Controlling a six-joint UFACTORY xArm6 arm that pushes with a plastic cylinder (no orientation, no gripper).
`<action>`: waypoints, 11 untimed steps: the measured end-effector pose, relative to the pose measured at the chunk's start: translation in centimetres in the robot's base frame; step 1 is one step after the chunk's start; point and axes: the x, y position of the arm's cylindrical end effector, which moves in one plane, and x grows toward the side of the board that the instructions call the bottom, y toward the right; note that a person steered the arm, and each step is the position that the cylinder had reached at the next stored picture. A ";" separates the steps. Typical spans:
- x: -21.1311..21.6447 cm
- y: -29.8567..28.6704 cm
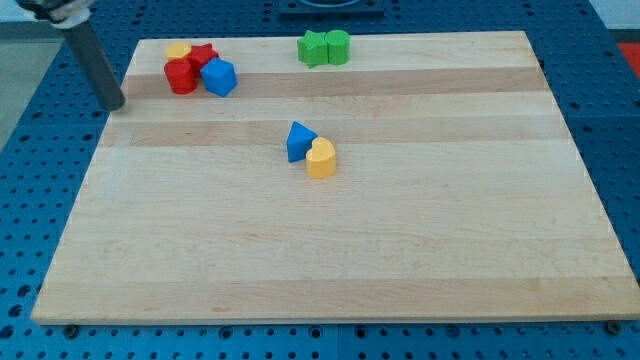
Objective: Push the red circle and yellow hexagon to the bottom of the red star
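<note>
The red star [204, 55] lies near the board's top left corner. The yellow hexagon [178, 50] touches its left side. The red circle [181, 77] sits just below the hexagon and touches the star's lower left. A blue block [219, 77] touches the star's lower right. My tip [116, 104] is at the board's left edge, to the left of and a little below the red circle, apart from all the blocks.
Two green blocks [324, 47] sit together at the top middle. A blue triangle [298, 141] and a yellow heart [321, 158] touch each other near the middle of the wooden board [330, 250].
</note>
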 end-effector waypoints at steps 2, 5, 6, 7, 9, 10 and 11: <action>-8.8 1.8; -12.9 7.9; -12.6 7.8; -11.7 7.8; -9.3 7.0; -7.6 5.8; -5.8 4.8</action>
